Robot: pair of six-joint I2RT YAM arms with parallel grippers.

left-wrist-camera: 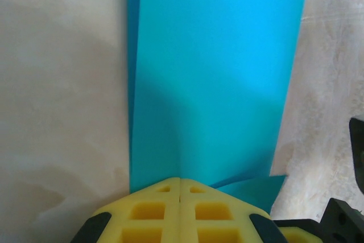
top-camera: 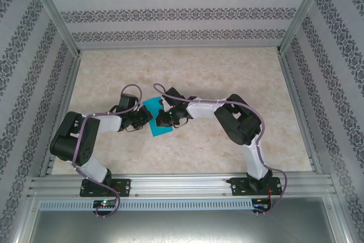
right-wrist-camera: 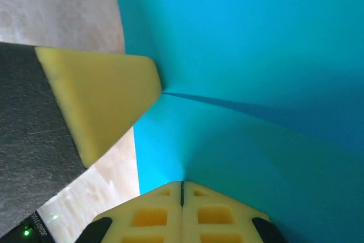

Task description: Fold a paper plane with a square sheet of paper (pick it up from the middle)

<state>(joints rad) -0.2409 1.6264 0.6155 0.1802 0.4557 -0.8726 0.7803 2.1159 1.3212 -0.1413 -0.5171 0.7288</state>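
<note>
Teal-blue thin paper sheet (top-camera: 152,112), part folded, spreads ahead of left fingers (left-wrist-camera: 149,213) and right fingers (right-wrist-camera: 149,218); both pairs pinch it.

Left arm (top-camera: 77,140) and right arm (top-camera: 239,120): white links, black joints, purple cables (top-camera: 132,86) looped along them. Yellow fingers (left-wrist-camera: 149,211) with square recesses and black corners.
</note>
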